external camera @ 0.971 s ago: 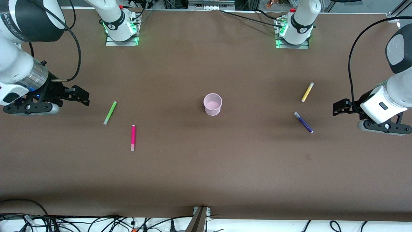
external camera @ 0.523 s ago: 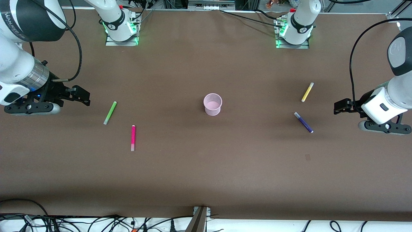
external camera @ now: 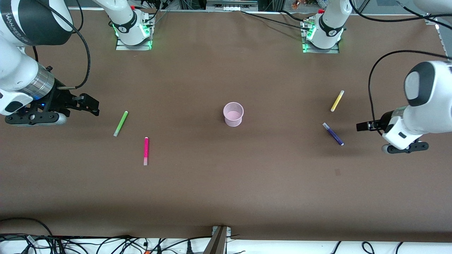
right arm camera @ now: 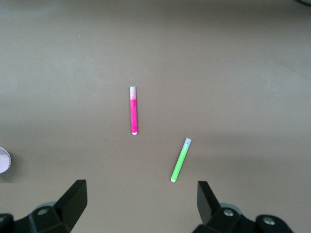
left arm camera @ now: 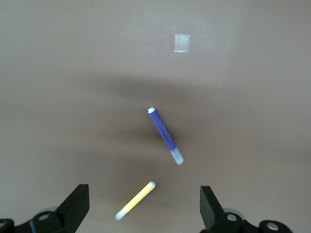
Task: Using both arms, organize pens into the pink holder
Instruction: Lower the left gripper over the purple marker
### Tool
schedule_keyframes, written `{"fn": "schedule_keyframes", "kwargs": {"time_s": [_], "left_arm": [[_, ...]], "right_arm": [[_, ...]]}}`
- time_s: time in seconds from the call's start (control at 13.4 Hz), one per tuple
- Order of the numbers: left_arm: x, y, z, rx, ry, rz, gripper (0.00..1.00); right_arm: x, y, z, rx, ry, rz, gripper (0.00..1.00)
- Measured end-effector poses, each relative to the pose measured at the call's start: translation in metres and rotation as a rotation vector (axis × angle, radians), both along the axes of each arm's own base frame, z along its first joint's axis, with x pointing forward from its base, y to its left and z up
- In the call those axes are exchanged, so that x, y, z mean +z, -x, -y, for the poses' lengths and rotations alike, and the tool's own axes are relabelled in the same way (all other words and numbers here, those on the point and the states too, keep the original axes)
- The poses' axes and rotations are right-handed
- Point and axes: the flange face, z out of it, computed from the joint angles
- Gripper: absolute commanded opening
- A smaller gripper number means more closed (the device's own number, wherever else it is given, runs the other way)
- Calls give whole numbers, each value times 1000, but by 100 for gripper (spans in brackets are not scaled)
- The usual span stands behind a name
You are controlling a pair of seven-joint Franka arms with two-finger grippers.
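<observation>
Lying flat, four pens are counted: green pen (external camera: 120, 123) and pink pen (external camera: 146, 151) near the released right gripper (external camera: 92, 104); yellow pen (external camera: 337, 101) and purple pen (external camera: 333, 134) near the released left gripper (external camera: 361, 126); one pink holder (external camera: 233, 114) is seen between.

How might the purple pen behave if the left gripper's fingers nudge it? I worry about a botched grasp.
The purple pen looks slim, straight and round, so it would probably roll or spin if nudged. It lies flat on the table, leaving little height to pinch. The left gripper is open over the table beside it.
</observation>
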Motion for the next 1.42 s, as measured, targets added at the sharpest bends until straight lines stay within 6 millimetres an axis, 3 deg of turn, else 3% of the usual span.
{"fn": "schedule_keyframes", "kwargs": {"time_s": [0.37,0.67,1.05,1.42], "left_arm": [[-81,23,-6,161,-28,70,100],[-134,48,2,294,-41,139,100],[-176,53,19,353,-37,148,100],[-191,55,19,361,-39,137,100]], "right_arm": [[0,0,0,0,0,0,100],[0,0,0,0,0,0,100],[0,0,0,-1,0,0,100],[0,0,0,-1,0,0,100]]}}
